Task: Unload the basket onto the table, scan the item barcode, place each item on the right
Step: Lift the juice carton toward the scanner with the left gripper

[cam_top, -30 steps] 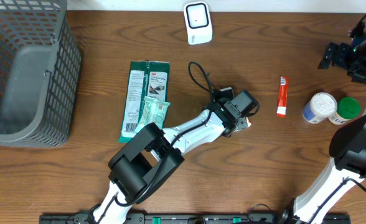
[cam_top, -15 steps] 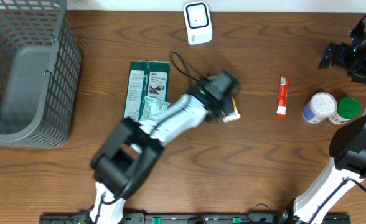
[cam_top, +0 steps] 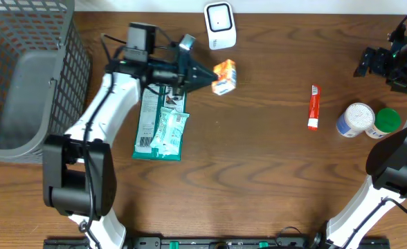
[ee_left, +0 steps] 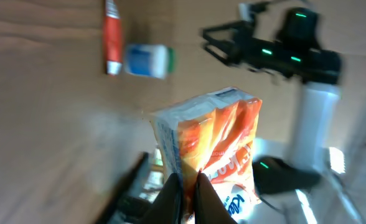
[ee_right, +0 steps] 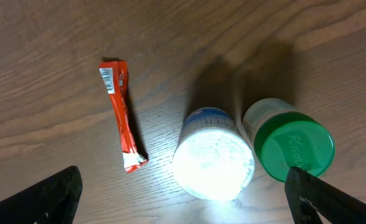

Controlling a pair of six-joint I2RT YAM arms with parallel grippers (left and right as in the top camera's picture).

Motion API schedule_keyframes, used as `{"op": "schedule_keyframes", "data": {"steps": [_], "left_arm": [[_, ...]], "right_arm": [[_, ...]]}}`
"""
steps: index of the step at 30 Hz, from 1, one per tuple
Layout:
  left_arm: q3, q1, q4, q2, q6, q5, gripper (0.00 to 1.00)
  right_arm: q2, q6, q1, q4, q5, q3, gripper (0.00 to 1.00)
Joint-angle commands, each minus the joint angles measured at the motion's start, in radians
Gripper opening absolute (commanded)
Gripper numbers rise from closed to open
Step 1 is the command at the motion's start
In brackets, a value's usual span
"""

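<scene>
Left gripper (cam_top: 212,79) is clenched on one end of the orange-and-white packet (cam_top: 224,76). In the left wrist view the two fingers (ee_left: 170,196) pinch the packet's lower edge, and most of the packet stands out beyond them. The packet appears to be held off the bench (cam_top: 259,180), just below the white scanner (cam_top: 219,26) and not touching it. I cannot tell which face carries the barcode.

Right gripper (ee_right: 182,180) is released, with its jaws wide and nothing between them. It hangs above the two jars at the right end of the bench.

Handling judgement:
- The packet looks film-wrapped and soft, so it is probably light and gives under pressure.
- The glossy film may be slippery. Held by one end, the packet could swivel or sag.
- A hold across the short end or a side seam would keep the broad printed faces clear for the scanner.
- A moderate squeeze should do, and there is nothing fragile about it as far as I can judge.

Count:
- orange packet: 1
- scanner: 1
- grey basket (cam_top: 75,76): 1
- flat green pack (cam_top: 155,93): 1, with 1 small pale sachet (cam_top: 169,128) lying on it
- red tube (cam_top: 314,107): 1
- jars: 2, one with a white lid (cam_top: 356,119) and one with a green lid (cam_top: 386,122), just beside each other
</scene>
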Motion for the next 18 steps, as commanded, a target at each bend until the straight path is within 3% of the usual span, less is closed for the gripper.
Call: {"op": "schedule_keyframes", "data": {"steps": [1,11,18], "left_arm": [[-0.003,0.019,-0.033,-0.024,0.031,0.182,0.07],[-0.003,0.059,-0.072,-0.298,0.033,0.182,0.07],[-0.003,0.080,-0.072,-0.412,-0.068,0.182,0.07]], "right_arm": [[-0.020,0.013,0.000,-0.001,0.003,0.011,0.99],[-0.020,0.013,0.000,-0.001,0.003,0.011,0.99],[-0.020,0.013,0.000,-0.001,0.003,0.011,0.99]]}}
